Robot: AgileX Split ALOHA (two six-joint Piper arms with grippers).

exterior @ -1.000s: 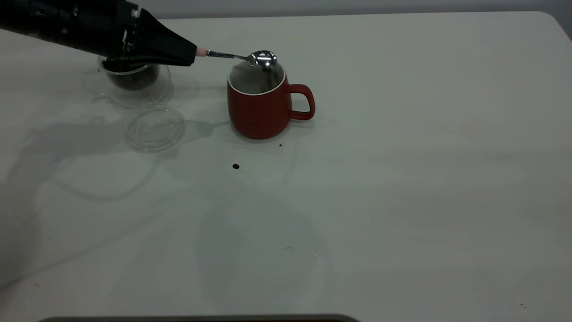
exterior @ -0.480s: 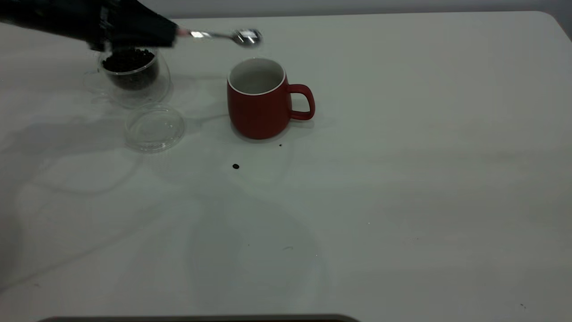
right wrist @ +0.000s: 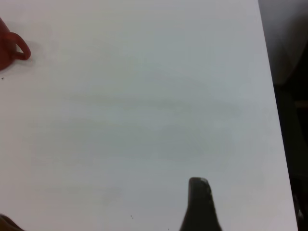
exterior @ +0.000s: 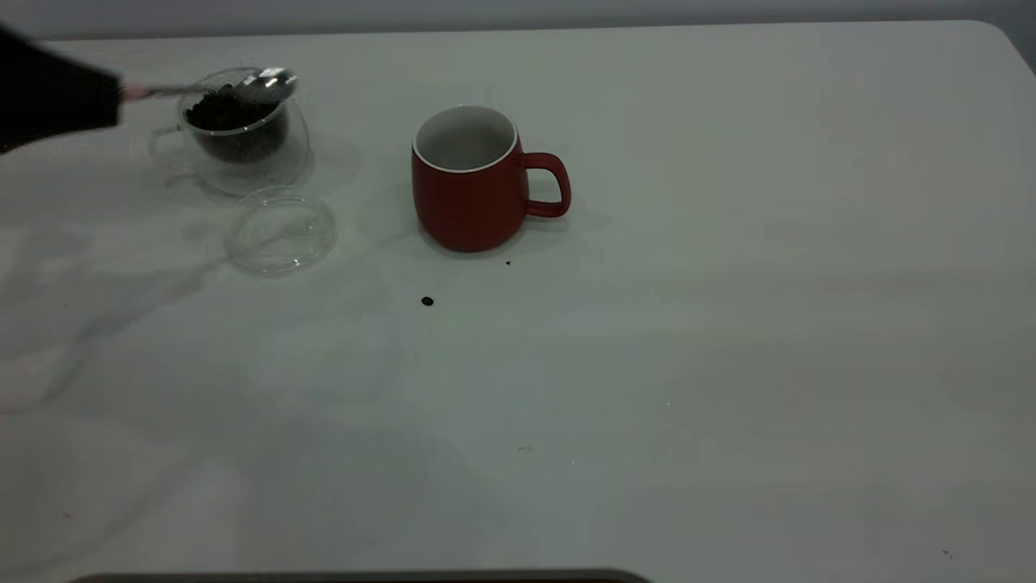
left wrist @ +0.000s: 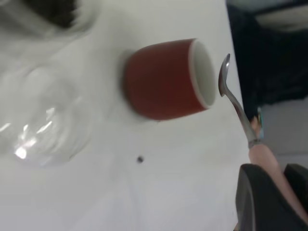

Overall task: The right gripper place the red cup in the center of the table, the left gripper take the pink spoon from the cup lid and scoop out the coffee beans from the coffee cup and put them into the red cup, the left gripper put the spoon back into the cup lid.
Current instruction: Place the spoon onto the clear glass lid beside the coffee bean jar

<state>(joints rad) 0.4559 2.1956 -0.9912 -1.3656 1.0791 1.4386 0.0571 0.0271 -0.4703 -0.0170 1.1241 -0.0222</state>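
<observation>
At the table's point(exterior: 728, 324) far left: left gripper point(exterior: 109, 95) is pinching the pink spoon point(exterior: 243, 85).
Spoon bowl: hovering high over cup lid.
Cup lid point(exterior: 280, 231): lying just beside coffee cup.
Red cup point(exterior: 469, 182): standing mid-table.
Right gripper point(right wrist: 201, 204): fingers — open.

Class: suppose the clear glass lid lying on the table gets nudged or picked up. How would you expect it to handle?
The lid lies flat beside the glass cup, so a nudge would probably slide it, not tip it. Its smooth, low rim looks slippery and hard to pinch. Being thin glass, it is likely light but breakable.
</observation>
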